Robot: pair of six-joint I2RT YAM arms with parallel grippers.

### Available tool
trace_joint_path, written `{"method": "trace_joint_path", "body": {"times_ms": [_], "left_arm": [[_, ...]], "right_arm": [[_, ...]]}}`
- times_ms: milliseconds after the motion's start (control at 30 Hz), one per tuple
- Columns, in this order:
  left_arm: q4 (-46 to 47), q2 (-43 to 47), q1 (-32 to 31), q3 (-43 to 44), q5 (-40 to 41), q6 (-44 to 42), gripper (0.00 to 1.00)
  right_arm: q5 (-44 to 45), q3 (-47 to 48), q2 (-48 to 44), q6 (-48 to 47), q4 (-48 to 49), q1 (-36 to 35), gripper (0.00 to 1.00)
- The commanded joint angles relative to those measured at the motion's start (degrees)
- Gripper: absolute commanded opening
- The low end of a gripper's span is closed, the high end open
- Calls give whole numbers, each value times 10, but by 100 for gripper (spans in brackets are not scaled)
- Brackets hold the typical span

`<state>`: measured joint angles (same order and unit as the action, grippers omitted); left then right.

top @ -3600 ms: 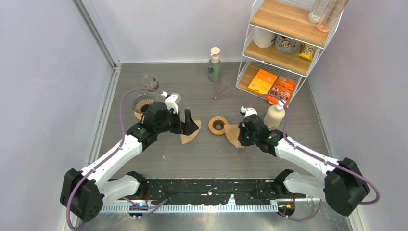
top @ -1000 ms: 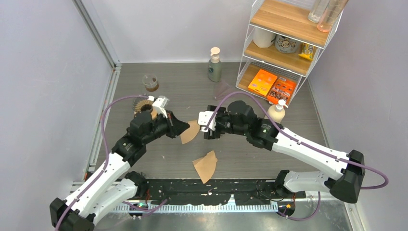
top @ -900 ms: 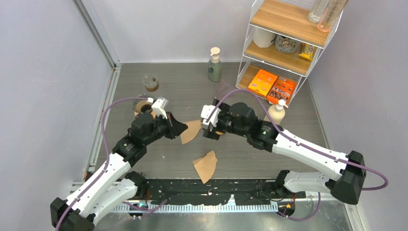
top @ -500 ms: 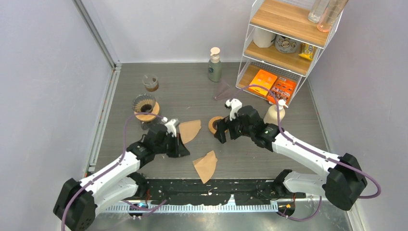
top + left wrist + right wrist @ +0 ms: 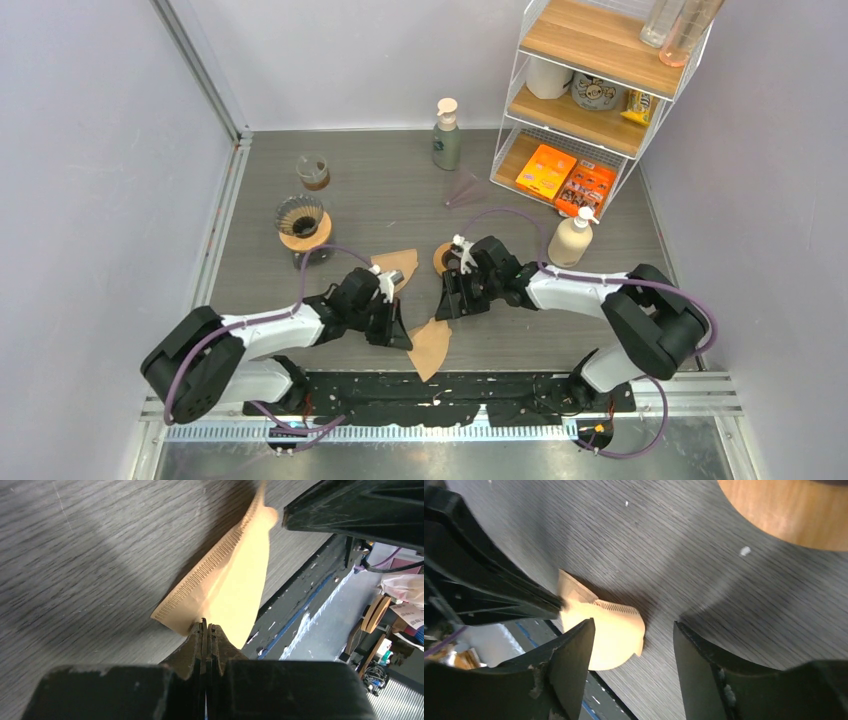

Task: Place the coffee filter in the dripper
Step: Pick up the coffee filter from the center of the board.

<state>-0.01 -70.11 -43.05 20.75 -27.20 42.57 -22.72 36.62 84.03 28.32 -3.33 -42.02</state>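
Grey surface [image 5: 350, 190] carries everything. The glass dripper [image 5: 300, 218] stands well apart, at 10 o'clock from the coffee filter [image 5: 430, 347], which sits by the near edge at 6 o'clock. The left claw [image 5: 205, 625] is pinched tight on the filter's seam corner, likely to lift it. The right claw [image 5: 633, 630] is spread wide and empty over the filter's 1 o'clock side, probably to help open it.

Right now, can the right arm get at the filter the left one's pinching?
Probably yes. The right end effector is open beside the coffee filter, whose free rounded edge shows between its fingers in the wrist view. The left end effector is shut on the seam corner only, leaving that side free.
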Motion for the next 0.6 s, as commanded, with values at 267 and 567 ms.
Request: {"method": "trace_joint_path", "body": {"times_ms": [267, 567], "left_arm": [[17, -81, -9, 34, 46, 4, 0], [2, -80, -9, 35, 59, 2, 0]], "right_arm": [[-105, -11, 29, 45, 99, -3, 49], [-66, -3, -17, -12, 12, -3, 55]]}}
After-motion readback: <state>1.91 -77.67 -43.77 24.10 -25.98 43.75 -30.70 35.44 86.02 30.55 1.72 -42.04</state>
